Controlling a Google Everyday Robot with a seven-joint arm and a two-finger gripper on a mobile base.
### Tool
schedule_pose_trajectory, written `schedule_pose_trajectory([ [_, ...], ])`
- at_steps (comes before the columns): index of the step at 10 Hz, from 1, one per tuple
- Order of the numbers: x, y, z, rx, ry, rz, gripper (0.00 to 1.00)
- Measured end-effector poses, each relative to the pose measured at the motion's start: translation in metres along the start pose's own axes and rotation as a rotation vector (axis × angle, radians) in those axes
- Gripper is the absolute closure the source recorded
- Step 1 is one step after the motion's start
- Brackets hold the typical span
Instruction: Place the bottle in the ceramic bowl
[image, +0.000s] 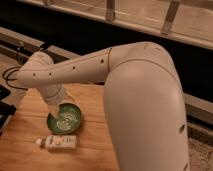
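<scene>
The dark green ceramic bowl (65, 119) sits on the wooden table (90, 100), left of the middle. The white bottle (60, 142) lies on its side just in front of the bowl, cap pointing left, touching nothing else. My white arm reaches from the right across the table to the left. My gripper (54, 106) hangs down from the wrist at the bowl's back-left rim, above the table and apart from the bottle. The bowl holds nothing.
Black cables (10, 75) lie off the table's left side. A dark object (4, 109) stands at the left edge. A dark rail and a ledge (150, 25) run along the back. My big white arm body covers the table's right side.
</scene>
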Motion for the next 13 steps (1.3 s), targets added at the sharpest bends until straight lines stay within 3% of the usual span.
schedule_pose_trajectory([
  [3,0.022,0.019,0.051,-0.062,0.051,0.041,0.35],
  [4,0.024,0.025,0.058,-0.079,0.057,0.04,0.35],
  [8,0.023,0.025,0.056,-0.075,0.055,0.038,0.35],
  [11,0.012,0.044,0.058,-0.056,0.083,0.008,0.35],
  [13,0.022,0.061,0.063,-0.046,0.106,-0.006,0.35],
])
